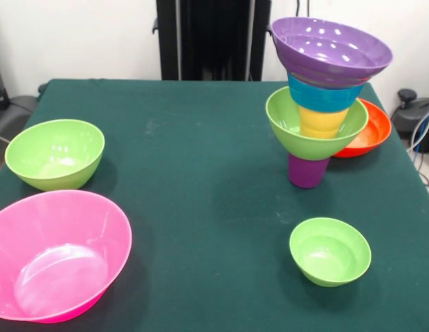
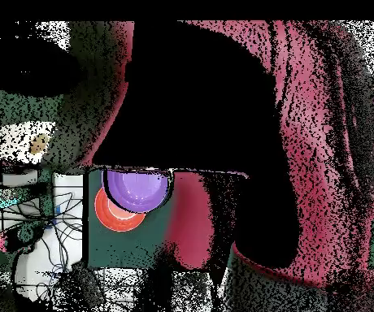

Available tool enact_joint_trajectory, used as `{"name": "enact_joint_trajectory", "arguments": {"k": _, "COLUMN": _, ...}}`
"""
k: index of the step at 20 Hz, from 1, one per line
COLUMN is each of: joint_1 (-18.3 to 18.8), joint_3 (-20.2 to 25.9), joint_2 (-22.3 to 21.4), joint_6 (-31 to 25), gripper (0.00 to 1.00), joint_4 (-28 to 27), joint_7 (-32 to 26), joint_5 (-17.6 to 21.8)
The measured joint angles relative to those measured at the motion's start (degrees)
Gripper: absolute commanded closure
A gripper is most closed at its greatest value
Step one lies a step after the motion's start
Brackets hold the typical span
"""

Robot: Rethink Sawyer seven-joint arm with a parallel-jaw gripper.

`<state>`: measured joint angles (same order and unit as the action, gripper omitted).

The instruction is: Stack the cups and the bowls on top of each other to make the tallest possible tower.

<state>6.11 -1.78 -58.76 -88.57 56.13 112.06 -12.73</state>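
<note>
Nearest the camera in the front view, a large hot pink bowl (image 1: 55, 252) sits at the table's (image 1: 201, 180) near left corner, its rim running to the picture's edge. A small lime green bowl (image 1: 330, 250) stands near right, with bare cloth all round it. Further back on the left is a second loose lime green bowl (image 1: 55, 153), close to the left edge.

The tower (image 1: 322, 104) stands upright right of centre, well back. From the bottom it reads: purple cup (image 1: 308, 171), lime green bowl (image 1: 290, 128), yellow-orange cup (image 1: 324, 121), blue cup (image 1: 324, 95), wide purple bowl (image 1: 331, 50) on top. Just behind it, partly hidden, lies the wide orange-red bowl (image 1: 370, 131) near the right edge; overhead, the purple bowl overlaps it.

The middle of the table is open.

Count: six bowls, three cups.

The end effector shows in neither view, so its state cannot be told.
</note>
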Motion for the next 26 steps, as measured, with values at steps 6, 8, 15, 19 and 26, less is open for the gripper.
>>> {"name": "enact_joint_trajectory", "arguments": {"k": 6, "joint_1": 7.0, "joint_3": 1.1, "joint_2": -2.6, "joint_6": -2.0, "gripper": 1.00, "joint_4": 0.0, "joint_7": -8.0, "joint_5": 3.0}}
{"name": "enact_joint_trajectory", "arguments": {"k": 8, "joint_1": 8.7, "joint_3": 1.5, "joint_2": -3.0, "joint_6": -2.1, "gripper": 1.00, "joint_4": 0.0, "joint_7": -10.9, "joint_5": 4.1}}
{"name": "enact_joint_trajectory", "arguments": {"k": 15, "joint_1": 12.7, "joint_3": 2.3, "joint_2": -3.1, "joint_6": -2.1, "gripper": 1.00, "joint_4": 0.1, "joint_7": -19.0, "joint_5": 7.1}}
{"name": "enact_joint_trajectory", "arguments": {"k": 19, "joint_1": 14.3, "joint_3": 2.5, "joint_2": -3.1, "joint_6": -2.1, "gripper": 1.00, "joint_4": 0.5, "joint_7": -20.8, "joint_5": 8.8}}
{"name": "enact_joint_trajectory", "arguments": {"k": 26, "joint_1": 16.9, "joint_3": 3.1, "joint_2": -3.1, "joint_6": -1.3, "gripper": 1.00, "joint_4": 2.1, "joint_7": -21.1, "joint_5": 9.9}}
